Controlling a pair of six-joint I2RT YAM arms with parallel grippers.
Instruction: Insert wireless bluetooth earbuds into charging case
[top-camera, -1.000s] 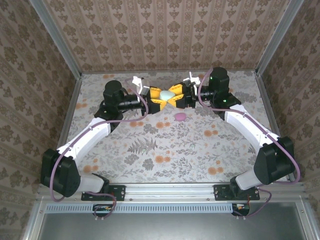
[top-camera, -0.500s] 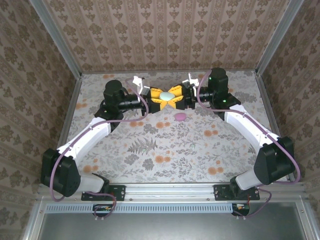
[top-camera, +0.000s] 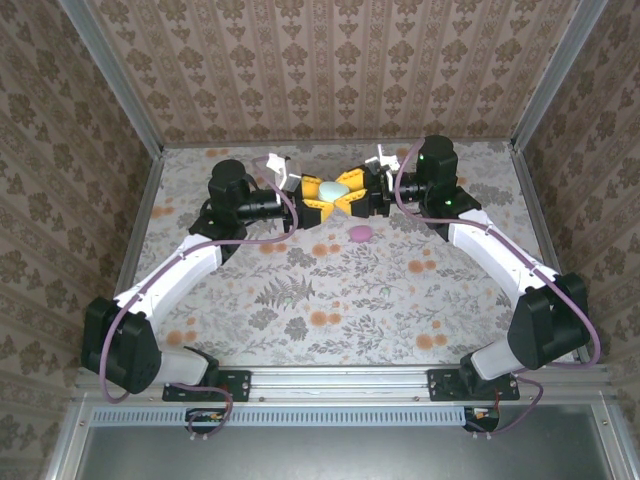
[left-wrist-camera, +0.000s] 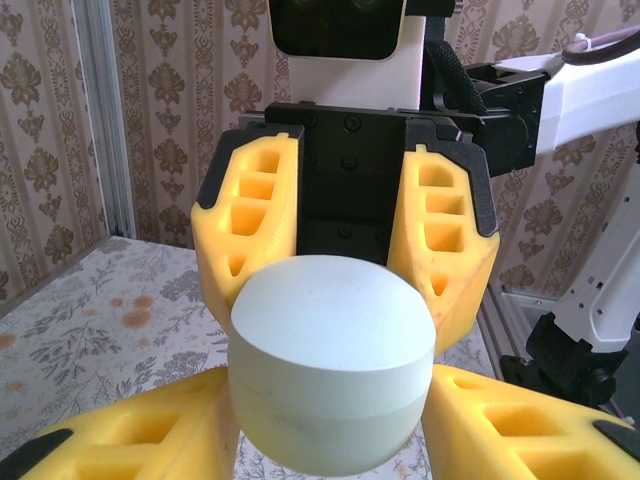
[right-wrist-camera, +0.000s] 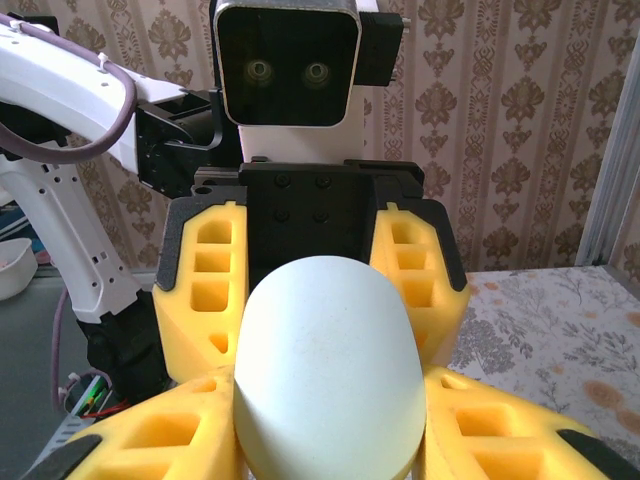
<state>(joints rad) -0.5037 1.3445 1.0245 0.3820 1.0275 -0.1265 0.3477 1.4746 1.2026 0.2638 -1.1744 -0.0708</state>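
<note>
The mint charging case is held above the counter's far edge, clamped by left fingers and right fingers. To open the lid, one half should be held firm.

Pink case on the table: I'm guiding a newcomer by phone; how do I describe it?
On the floral table, the left gripper and right gripper meet near its far edge, both holding a mint case. Just nearer than them, slightly right, lies the pink case. Unlike the mint one, it is pink, lying free on the tabletop.
</note>
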